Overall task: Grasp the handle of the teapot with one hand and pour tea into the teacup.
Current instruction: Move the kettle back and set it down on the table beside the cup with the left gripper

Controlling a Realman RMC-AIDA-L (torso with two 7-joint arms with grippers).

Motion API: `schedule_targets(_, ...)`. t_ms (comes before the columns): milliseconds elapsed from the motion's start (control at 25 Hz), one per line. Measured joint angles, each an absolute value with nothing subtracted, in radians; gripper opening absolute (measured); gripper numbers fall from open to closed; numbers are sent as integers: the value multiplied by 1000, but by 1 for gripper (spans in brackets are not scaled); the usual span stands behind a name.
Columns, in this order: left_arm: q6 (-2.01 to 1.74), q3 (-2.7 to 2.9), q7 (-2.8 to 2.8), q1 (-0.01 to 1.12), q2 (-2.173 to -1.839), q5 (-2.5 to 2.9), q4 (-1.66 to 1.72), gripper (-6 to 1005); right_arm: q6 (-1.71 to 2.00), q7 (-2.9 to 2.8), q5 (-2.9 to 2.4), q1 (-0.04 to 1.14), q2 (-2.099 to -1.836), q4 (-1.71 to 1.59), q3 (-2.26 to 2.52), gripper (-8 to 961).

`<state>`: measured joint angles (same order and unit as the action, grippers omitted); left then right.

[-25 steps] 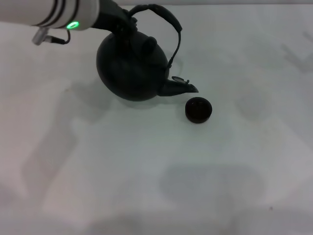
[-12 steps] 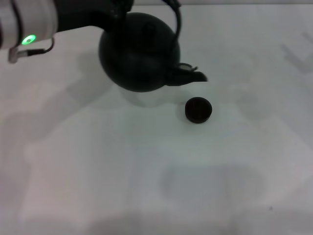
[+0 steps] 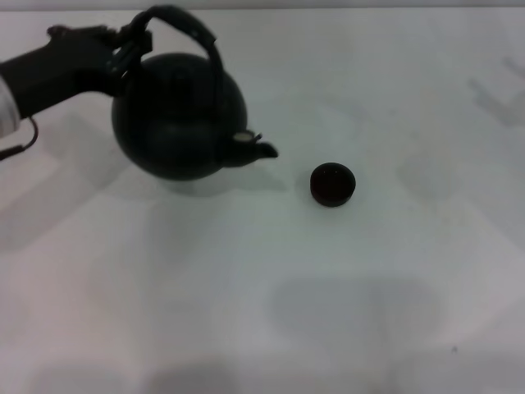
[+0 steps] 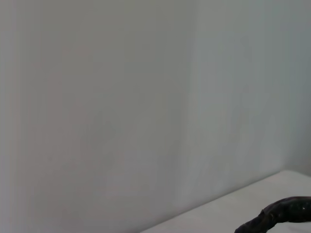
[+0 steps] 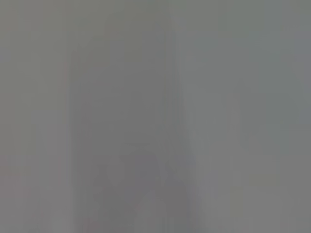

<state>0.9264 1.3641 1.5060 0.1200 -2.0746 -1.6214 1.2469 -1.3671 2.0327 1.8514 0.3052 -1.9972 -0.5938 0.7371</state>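
Half a second ago we had the large round matte-black teapot point(image 3: 179, 117) tipped with its short spout close above the small round dark brown-black teacup point(image 3: 332, 184); a second ago the spout was lower and almost beside the cup's rim. Now we have drawn the pot back toward our left, and its spout points at the cup from well apart. The pot sits nearly upright, low over or on the white counter point(image 3: 344, 312); we cannot tell which, though its shadow lies tight beneath it. Our left gripper point(image 3: 123, 51) is clamped on the arched black handle point(image 3: 184, 29) at its left end, jaws clenched on the hoop. In the left wrist view only a bit of that handle shows. The teacup has not shifted. Our right gripper is out of sight. We judge the pour to be finished and the pot on its way to being set down, with the release to follow.
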Motion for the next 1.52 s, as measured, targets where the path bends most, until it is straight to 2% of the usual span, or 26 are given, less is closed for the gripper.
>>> schedule_targets(560,1221,1083,1884,155,-2072,-1870,764,129,-1378,1994,1798,309,-1991,-595,738,860)
schedule_targets(1520,1104,1076,1974,174,-2072,-1839,697,129,-1394,1982,1778,306,-1994,-597,739,860)
